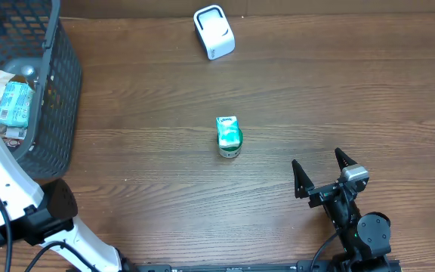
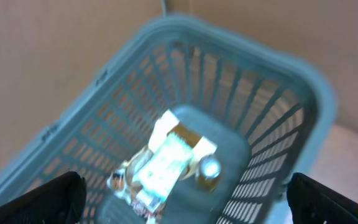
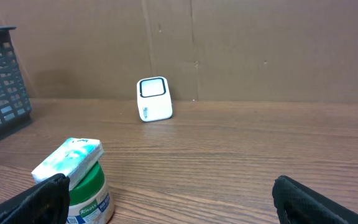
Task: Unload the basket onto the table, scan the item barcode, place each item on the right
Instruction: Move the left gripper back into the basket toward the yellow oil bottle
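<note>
A: Where is the green tub [image 1: 229, 137] sitting?
B: Standing mid-table, well apart from the white scanner [image 1: 214, 32].
A: Grippers?
B: Right gripper [image 1: 317, 157] is gaping wide, holding nothing. Left gripper [image 2: 184, 179] is hanging wide over the basket [image 2: 272, 59].

Overhead, low right wrist: shared scanner [image 1: 214, 32]

Dark mesh basket on a wooden surface

The basket [image 1: 57, 87] stands at the far left edge of the brown wood-grain surface [image 1: 331, 91], well apart from everything else. Inside lie a pale green-and-white packet [image 1: 13, 104], a small shiny round thing [image 2: 210, 167] just beside it, and some crumpled wrappers. A plain brown cardboard wall [image 3: 260, 50] rises behind the surface.
</note>
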Available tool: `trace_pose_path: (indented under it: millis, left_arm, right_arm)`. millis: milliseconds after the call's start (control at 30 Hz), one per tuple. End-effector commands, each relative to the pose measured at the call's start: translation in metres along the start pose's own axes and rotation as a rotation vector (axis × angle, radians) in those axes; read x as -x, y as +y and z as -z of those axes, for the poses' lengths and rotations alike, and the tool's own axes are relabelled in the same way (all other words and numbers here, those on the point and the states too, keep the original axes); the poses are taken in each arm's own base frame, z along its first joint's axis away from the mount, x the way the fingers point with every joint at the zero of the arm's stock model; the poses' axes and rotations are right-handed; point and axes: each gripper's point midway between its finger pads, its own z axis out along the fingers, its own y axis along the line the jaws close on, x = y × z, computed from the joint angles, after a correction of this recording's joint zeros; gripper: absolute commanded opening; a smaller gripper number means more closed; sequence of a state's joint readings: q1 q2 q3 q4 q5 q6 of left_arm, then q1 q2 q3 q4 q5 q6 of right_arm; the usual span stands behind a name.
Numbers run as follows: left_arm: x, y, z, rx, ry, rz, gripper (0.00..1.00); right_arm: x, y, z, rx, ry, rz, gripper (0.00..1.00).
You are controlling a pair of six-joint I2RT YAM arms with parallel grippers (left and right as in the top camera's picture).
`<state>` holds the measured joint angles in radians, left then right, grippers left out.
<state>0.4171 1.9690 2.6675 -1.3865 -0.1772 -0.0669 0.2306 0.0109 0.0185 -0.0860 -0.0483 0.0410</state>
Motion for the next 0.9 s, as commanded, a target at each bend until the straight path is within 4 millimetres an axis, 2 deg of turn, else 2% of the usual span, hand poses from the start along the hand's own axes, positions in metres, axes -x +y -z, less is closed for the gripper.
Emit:
trace_pose_path:
  millis: [0, 33, 67, 167, 267, 433, 633, 867]
  left_arm:
    - [-0.031, 0.009, -0.050, 0.027, 0.142, -0.040, 1.00]
    - [-0.038, 0.007, -0.060, 0.009, 0.171, -0.059, 1.00]
    - [-0.053, 0.001, -0.080, -0.041, 0.230, -0.085, 1.00]
    - [-0.076, -0.009, -0.110, -0.117, 0.314, -0.081, 1.00]
    - [-0.099, -0.024, -0.135, -0.201, 0.390, -0.106, 1.00]
    - [-0.129, -0.028, -0.171, -0.202, 0.488, -0.107, 1.00]
    - [-0.158, -0.031, -0.203, -0.203, 0.569, -0.108, 0.98]
    - [-0.172, -0.034, -0.219, -0.205, 0.602, -0.108, 0.79]
  right_arm:
    - [-0.002, 0.002, 0.000, 0.009, -0.001, 0.006, 1.00]
    - [-0.002, 0.002, 0.000, 0.010, -0.001, 0.006, 1.00]
    - [-0.002, 0.002, 0.000, 0.009, -0.002, 0.006, 1.00]
    - [-0.002, 0.002, 0.000, 0.010, -0.002, 0.006, 1.00]
    - [-0.002, 0.002, 0.000, 0.010, -0.001, 0.006, 1.00]
    - [-0.002, 0.002, 0.000, 0.009, -0.002, 0.006, 1.00]
    - [-0.002, 0.002, 0.000, 0.009, -0.001, 0.006, 1.00]
    - [-0.002, 0.002, 0.000, 0.009, -0.001, 0.006, 1.00]
